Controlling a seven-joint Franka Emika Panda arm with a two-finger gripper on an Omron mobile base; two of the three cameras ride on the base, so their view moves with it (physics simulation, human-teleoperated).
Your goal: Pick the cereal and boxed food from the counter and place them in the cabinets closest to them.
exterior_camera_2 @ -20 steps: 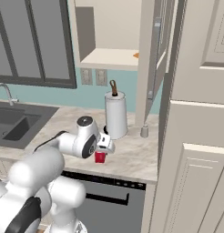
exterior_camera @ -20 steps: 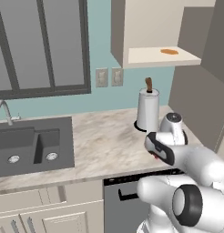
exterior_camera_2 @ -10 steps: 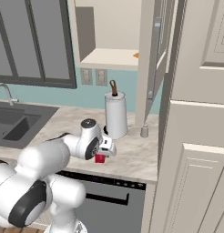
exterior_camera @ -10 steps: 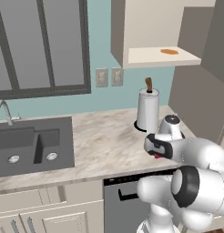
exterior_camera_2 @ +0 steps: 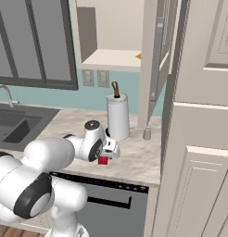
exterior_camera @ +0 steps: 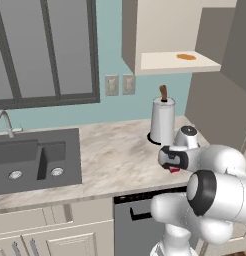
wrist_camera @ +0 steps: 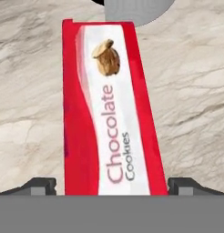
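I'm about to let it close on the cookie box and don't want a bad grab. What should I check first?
1. Gripper open: ok.
2. Chocolate cookies box between the fingertips: ok.
3. Box lying flat on the counter: ok.
4. Paper towel roll apart from the box: ok.
5. Wall cabinet open, with room on its shelf: ok.
6. Finger depth along the box sides: cannot tell.

Red chocolate-cookie box [wrist_camera: 111,109] lies flat on marbled counter [wrist_camera: 191,82].
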